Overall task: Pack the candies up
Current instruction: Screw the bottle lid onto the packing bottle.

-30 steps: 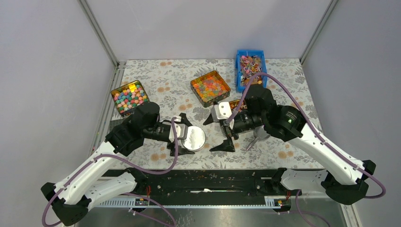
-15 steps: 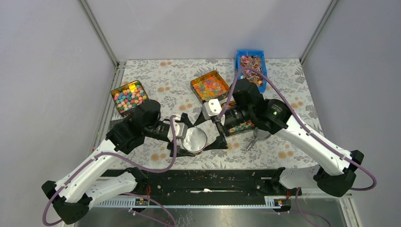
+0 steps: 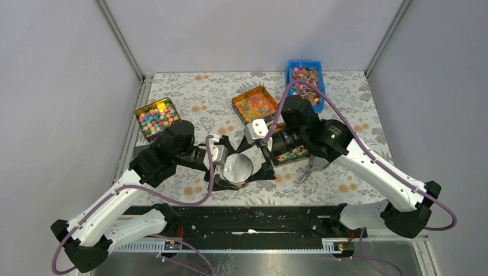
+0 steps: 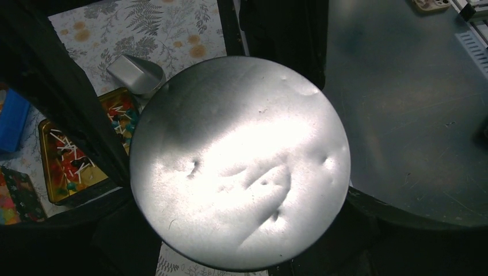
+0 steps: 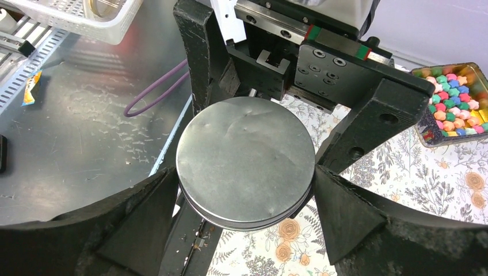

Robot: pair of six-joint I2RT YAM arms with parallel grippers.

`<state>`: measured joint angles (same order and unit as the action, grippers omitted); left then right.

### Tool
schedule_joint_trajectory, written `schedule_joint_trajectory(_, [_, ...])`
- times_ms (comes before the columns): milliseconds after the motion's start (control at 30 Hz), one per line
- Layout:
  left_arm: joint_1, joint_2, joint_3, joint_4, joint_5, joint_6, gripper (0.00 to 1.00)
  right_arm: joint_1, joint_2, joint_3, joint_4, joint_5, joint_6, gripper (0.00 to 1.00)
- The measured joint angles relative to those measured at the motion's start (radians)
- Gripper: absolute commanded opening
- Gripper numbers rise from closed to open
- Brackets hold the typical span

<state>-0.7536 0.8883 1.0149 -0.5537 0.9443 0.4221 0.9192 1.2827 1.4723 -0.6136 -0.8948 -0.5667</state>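
Round tin near the counter's front edge.
Clamped in left gripper; right gripper astride the lid, grip impossible to tell; candies at far-right corner.

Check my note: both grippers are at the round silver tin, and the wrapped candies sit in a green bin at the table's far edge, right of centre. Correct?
Not quite. The bin holding the candies is blue, not green, as the top external view shows. The rest holds: the left gripper and right gripper are both at the round silver tin, and the bin is at the far edge, right of centre.
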Motion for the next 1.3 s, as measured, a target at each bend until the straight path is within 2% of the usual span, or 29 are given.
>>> schedule_joint_trajectory(167, [0.0, 0.0, -0.003, 0.021, 0.006, -0.039, 0.41, -0.004, -0.002, 0.0, 0.002, -0.008, 0.012, 0.77])
schedule_joint_trajectory(500, [-0.005, 0.0, -0.018, 0.086, 0.009, -0.122, 0.38, -0.002, -0.059, -0.06, 0.069, 0.023, 0.067, 0.73])
schedule_joint_trajectory(700, [-0.008, 0.013, -0.043, 0.155, 0.005, -0.214, 0.29, 0.02, -0.109, -0.117, 0.111, 0.118, 0.123, 0.72])
schedule_joint_trajectory(967, [-0.008, 0.02, -0.05, 0.225, -0.033, -0.278, 0.28, 0.054, -0.111, -0.111, 0.137, 0.245, 0.199, 0.71])
schedule_joint_trajectory(1300, [-0.007, 0.045, -0.049, 0.23, -0.122, -0.29, 0.27, 0.084, -0.081, -0.095, 0.135, 0.401, 0.269, 0.69])
